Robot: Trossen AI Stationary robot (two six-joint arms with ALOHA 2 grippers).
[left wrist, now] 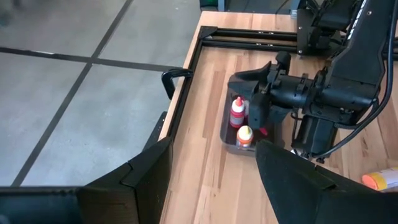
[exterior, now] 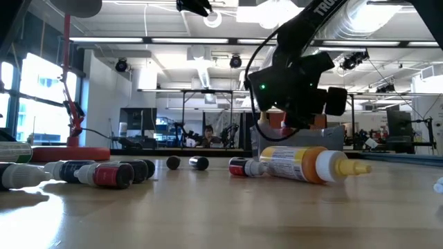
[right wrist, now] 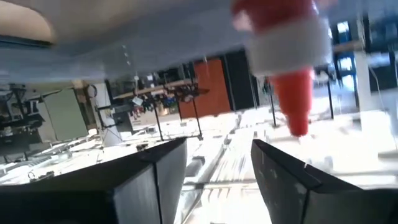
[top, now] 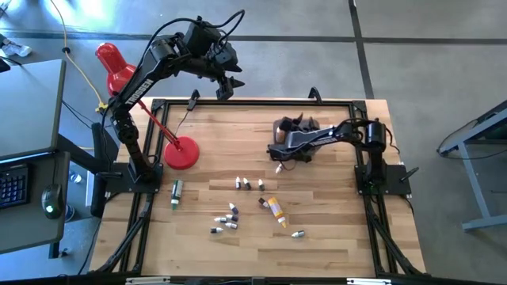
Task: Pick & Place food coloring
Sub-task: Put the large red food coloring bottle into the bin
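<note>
Food coloring bottles lie scattered on the near half of the table: a yellow-orange one (top: 275,208) (exterior: 304,164), a green one (top: 176,192) and several tiny dark-and-white ones (top: 228,218) (exterior: 104,173). A red bottle (left wrist: 237,112) and an orange one (left wrist: 244,135) stand in the grey tub (top: 287,127) (left wrist: 227,134). My right gripper (top: 282,152) (left wrist: 258,112) (right wrist: 219,146) is open and reaches over the tub's rim near them. In its wrist view a red pointed cap (right wrist: 292,93) shows beyond the fingers, not between them. My left gripper (top: 226,87) (left wrist: 211,186) is open, raised over the table's far edge.
A red desk lamp stands with its round base (top: 181,153) (exterior: 69,152) on the table's left part, its head (top: 113,65) out past the far left corner. A black frame (top: 253,101) runs along the table's edges. A person sits in the room behind (exterior: 208,135).
</note>
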